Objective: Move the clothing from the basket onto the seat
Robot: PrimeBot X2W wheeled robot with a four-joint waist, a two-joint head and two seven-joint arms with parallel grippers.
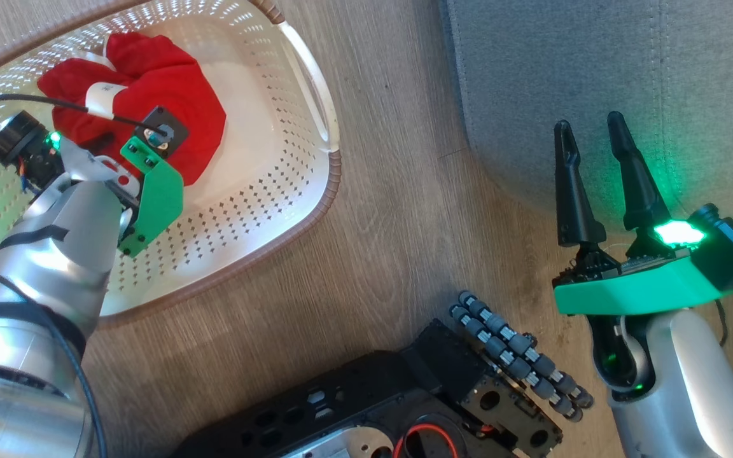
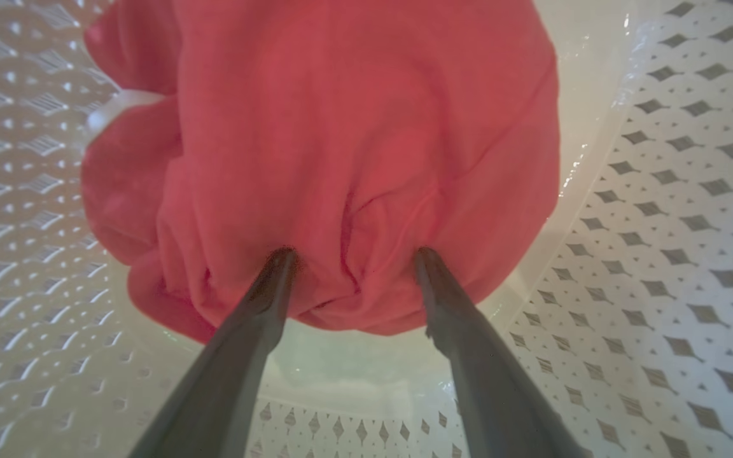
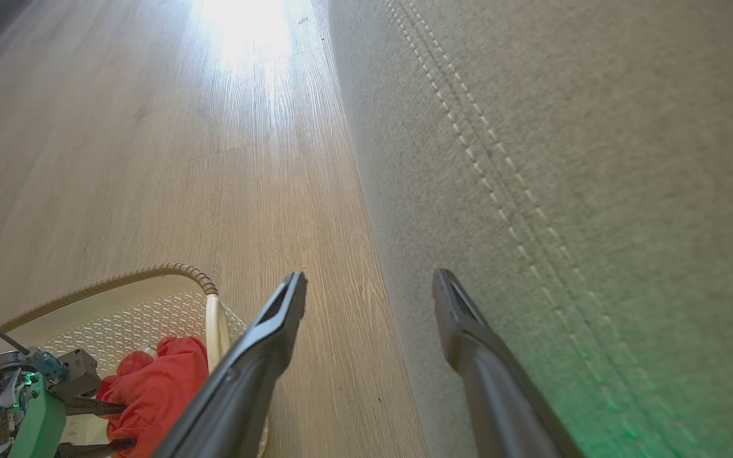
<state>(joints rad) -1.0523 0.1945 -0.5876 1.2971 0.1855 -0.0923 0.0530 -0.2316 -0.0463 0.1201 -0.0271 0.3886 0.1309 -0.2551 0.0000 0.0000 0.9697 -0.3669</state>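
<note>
L end effector open, tips on clothing

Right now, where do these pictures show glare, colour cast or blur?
Head view: a green lamp by the right gripper tints the seat; light speckles the basket. Left wrist view: the clothing looks washed-out pink. Right wrist view: white glare on the floor.
</note>
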